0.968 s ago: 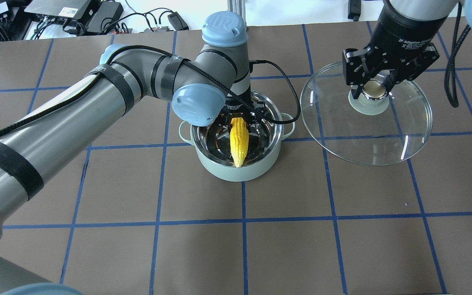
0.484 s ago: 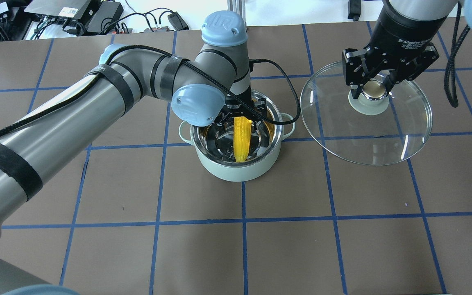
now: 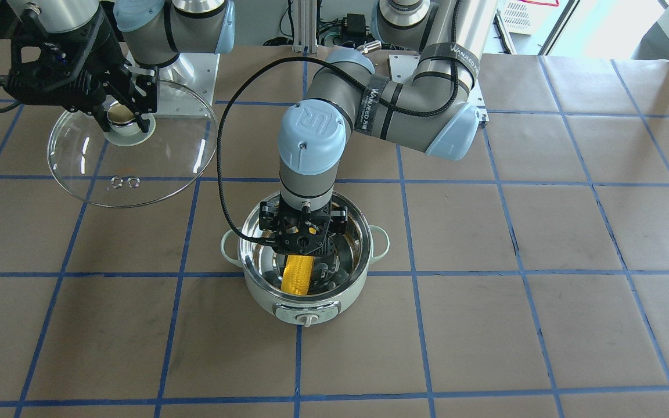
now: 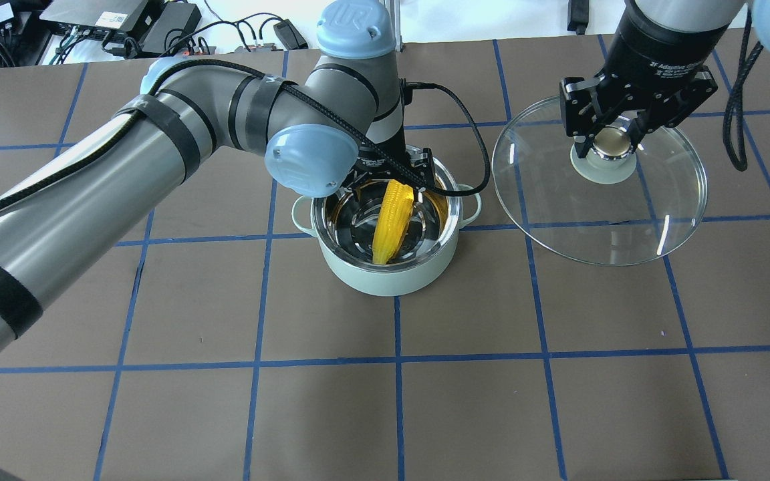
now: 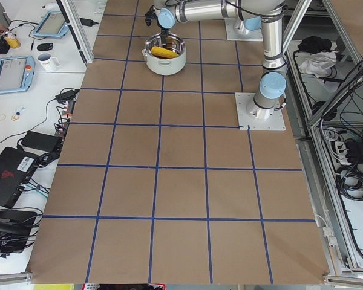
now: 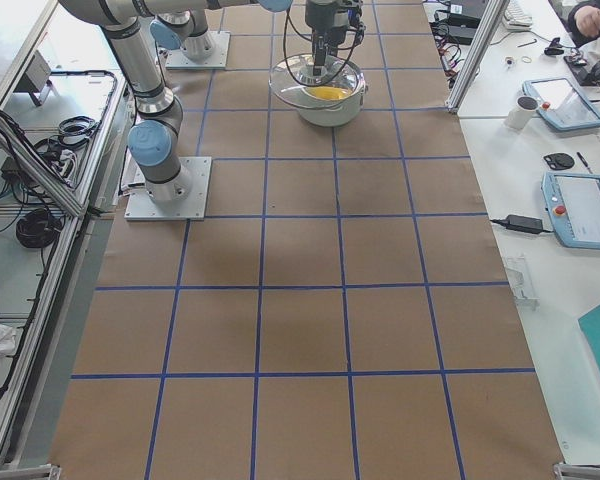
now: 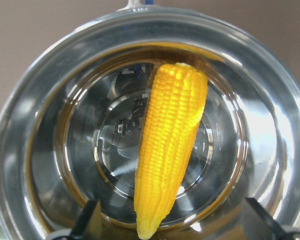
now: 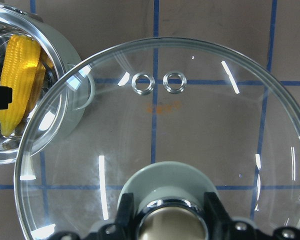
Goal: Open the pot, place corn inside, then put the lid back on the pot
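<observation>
The mint-green pot [image 4: 385, 277] stands uncovered at mid-table, its dial toward the front-facing camera [image 3: 305, 316]. The yellow corn [image 4: 392, 220] lies slanted inside on the steel bottom, as the left wrist view [image 7: 170, 150] shows. My left gripper [image 4: 392, 175] hovers over the middle of the pot, open. Its fingers [image 7: 90, 222] stand wide apart and clear of the corn. My right gripper [image 4: 611, 137] is shut on the beige knob of the glass lid [image 4: 625, 220]. It holds the lid in the air to the right of the pot, overlapping the pot's edge in the right wrist view [image 8: 190, 125].
A black cable [image 4: 472, 147] loops from the left wrist past the pot's right handle [image 4: 472, 200]. Electronics and cables [image 4: 124, 20] lie beyond the far table edge. Blue tape lines grid the brown table [image 4: 398, 401].
The left gripper has let go of the corn, which dropped to lie inside the pot. The left arm has risen and drawn back a little. The lid barely moved.
</observation>
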